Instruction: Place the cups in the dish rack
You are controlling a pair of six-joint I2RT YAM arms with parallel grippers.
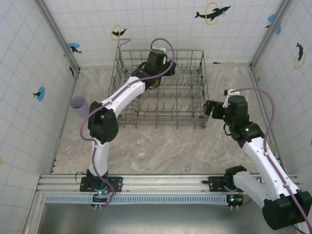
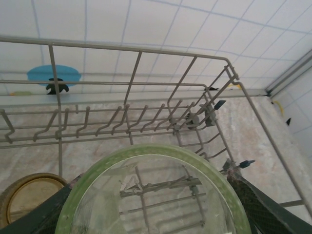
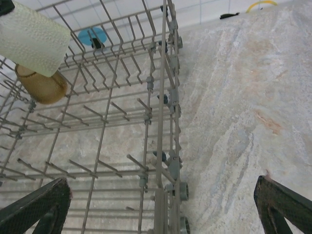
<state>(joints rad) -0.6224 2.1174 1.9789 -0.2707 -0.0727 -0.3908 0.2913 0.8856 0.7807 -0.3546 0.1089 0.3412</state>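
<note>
The grey wire dish rack (image 1: pixel 202 85) stands at the back middle of the table. My left gripper (image 1: pixel 170 67) reaches into it and is shut on a pale green cup (image 1: pixel 179 69). In the left wrist view that cup (image 2: pixel 151 195) is seen base-on between my fingers (image 2: pixel 265 207), over the rack's tines (image 2: pixel 122 122). An amber cup (image 1: pixel 153 84) lies in the rack under the left arm; the amber cup (image 2: pixel 27 195) is at lower left, and the amber cup (image 3: pixel 41 85) sits beneath the green cup (image 3: pixel 31 36). A lavender cup (image 1: pixel 78 104) stands on the table at left. My right gripper (image 1: pixel 208 108) is open beside the rack's right front corner (image 3: pixel 163 146).
Tiled walls close in the table on three sides. Bare marble tabletop (image 1: pixel 161 146) stretches in front of the rack and to its right (image 3: pixel 243 97). The rack's small wheels (image 3: pixel 183 191) stick out along its right side.
</note>
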